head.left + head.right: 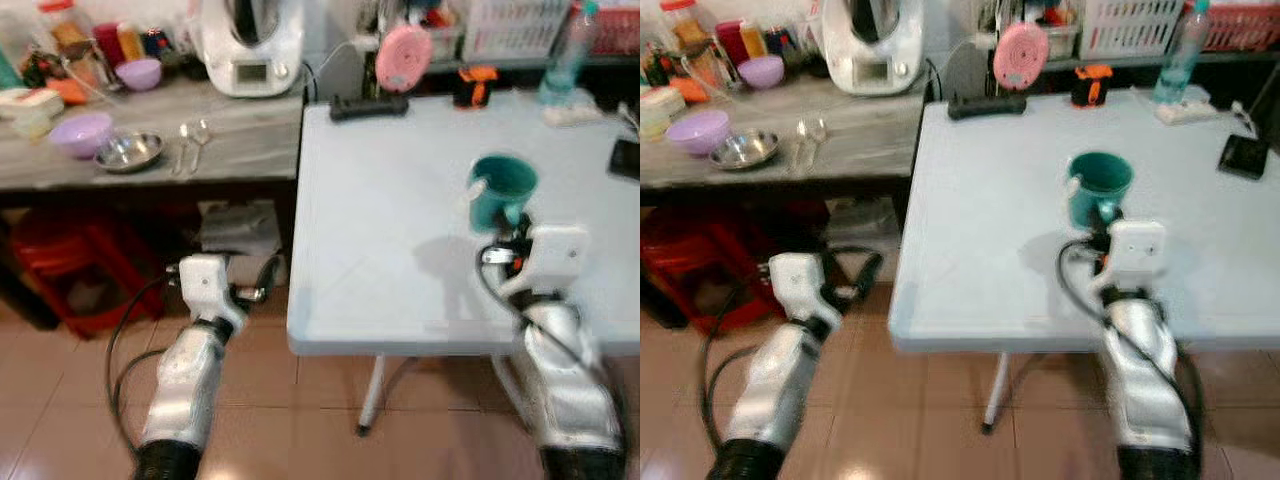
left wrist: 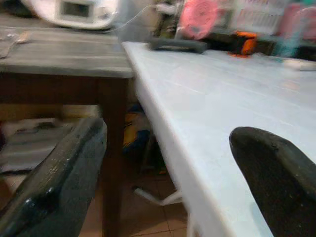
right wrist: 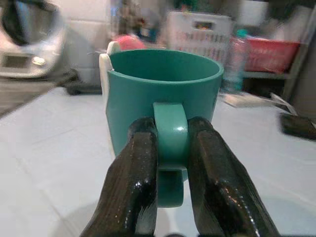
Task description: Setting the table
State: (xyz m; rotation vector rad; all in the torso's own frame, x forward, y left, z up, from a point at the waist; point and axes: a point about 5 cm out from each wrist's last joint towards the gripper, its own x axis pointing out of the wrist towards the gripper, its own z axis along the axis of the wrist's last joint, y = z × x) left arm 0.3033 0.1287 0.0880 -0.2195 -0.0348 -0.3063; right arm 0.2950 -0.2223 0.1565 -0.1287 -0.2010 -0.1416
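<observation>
- Mug (image 3: 163, 103) in teal is held upright above the pale worktop (image 1: 400, 200), toward its right side and back from the near edge.
- Right gripper (image 3: 170, 163) has its fingers (image 3: 131, 182) clamped on the mug's handle, one on each side of the loop, as the right wrist view shows.
- Left gripper (image 2: 168, 173) hovers at about worktop height beside the worktop's left edge, over the floor, with its fingers (image 2: 59, 173) wide apart and holding nothing.
- Handling, as a judgement: the mug looks like stiff plastic or glazed ware, light and seemingly empty, so it should carry easily; the smooth handle may turn between the fingers, so a firm hold on the loop close to the wall seems best.
- Wooden side worktop (image 1: 250, 130) on the left carries a purple bowl (image 1: 82, 133), a steel dish (image 1: 130, 151) and spoons (image 1: 195, 140), likely the next settings.
- Writing: none can be read; the white appliance (image 1: 250, 45) shows a small screen, too blurred to tell.
</observation>
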